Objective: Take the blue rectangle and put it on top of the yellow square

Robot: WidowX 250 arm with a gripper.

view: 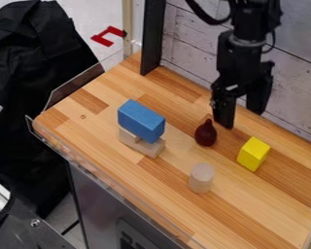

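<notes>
From where I'm standing, the black gripper [242, 115] hangs over the far side of the wooden counter [96, 141], its two fingers spread apart with nothing between them. The blue block [141, 120] sits well apart from it, over on the left, lying on top of some pale wooden blocks [147, 148]. On the right is the yellow block [253, 153], bare on top. Between the two are a dark red, pear-shaped thing [205, 133] and, nearer me, a whitish cylinder [201, 178].
</notes>
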